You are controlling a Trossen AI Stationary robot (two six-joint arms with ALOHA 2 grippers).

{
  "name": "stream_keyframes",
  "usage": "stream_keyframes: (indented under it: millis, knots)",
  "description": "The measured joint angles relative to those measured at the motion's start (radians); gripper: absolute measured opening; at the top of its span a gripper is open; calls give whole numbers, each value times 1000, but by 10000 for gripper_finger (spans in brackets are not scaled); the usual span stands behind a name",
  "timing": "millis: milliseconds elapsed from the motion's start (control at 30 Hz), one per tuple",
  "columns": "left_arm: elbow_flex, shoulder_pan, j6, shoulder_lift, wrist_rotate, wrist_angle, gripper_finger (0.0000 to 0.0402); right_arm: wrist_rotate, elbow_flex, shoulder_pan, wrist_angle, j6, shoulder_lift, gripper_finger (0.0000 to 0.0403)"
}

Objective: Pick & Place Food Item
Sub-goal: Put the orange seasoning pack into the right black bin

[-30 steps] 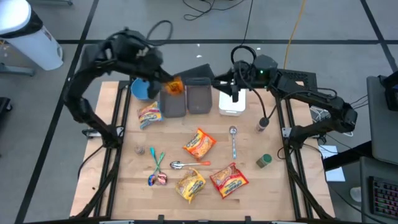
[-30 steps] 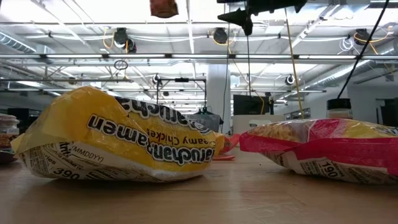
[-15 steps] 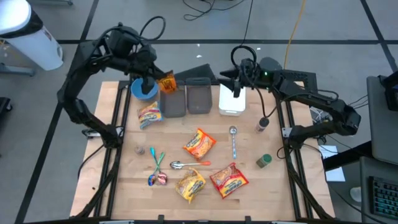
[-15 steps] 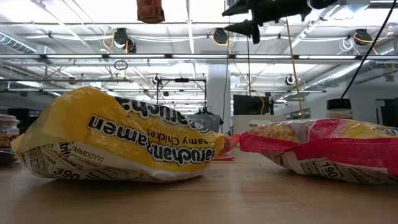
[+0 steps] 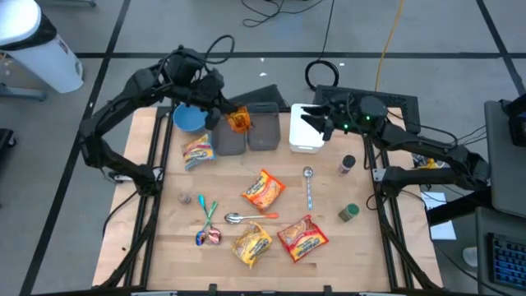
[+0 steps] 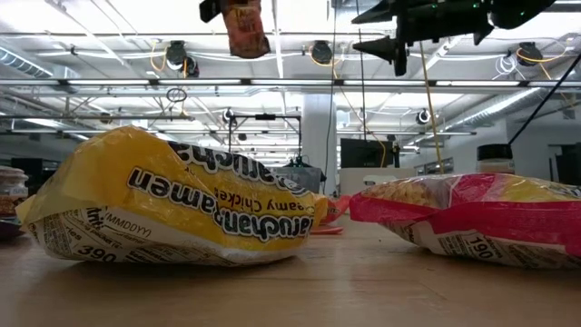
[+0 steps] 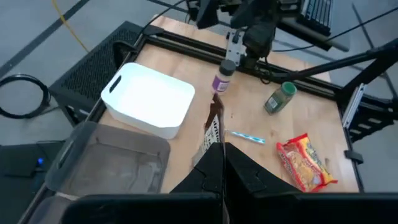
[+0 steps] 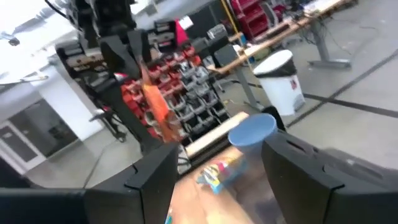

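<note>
- Change since the earlier frames: the left gripper (image 5: 228, 115) has carried its orange packet (image 5: 239, 121) slightly rightward above the two grey bins; the right gripper (image 5: 311, 121) has swung from pointing down to lying level over the white bin (image 5: 306, 138).
- Near edge of the table (image 5: 345, 255): yellow ramen pack (image 5: 251, 244) on the left, red ramen pack (image 5: 302, 236) on the right, lying flat, just beside each other.
- Middle: orange ramen pack (image 5: 264, 190), two spoons, a green-lidded jar to the right; untouched.
- Far row, left to right: blue bowl, left grey bin (image 5: 229, 131), right grey bin (image 5: 263, 127), white bin.
- Left gripper: clenched on the orange packet, which hangs raised over the divide between the grey bins.
- Right gripper: jaws parted, nothing between them, waiting above the white bin.
- Step in hand, as judged: the place phase, packet still airborne.
- Next move calls for: settling over one bin, lowering, then releasing; which bin is intended cannot be told.
</note>
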Motion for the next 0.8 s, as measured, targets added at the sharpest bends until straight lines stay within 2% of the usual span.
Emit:
stream_keyframes:
  millis: [267,667,800]
  knots:
    - [-138,0,-27,-46,4,52,0,62,-1,77,-15,-43,27,226]
    - [-296,13,28,-58,-4,110,0,59,-1,205,76,52,128,226]
    - [-332,39,43,-58,-10,108,0,107,-1,229,168,105,179,226]
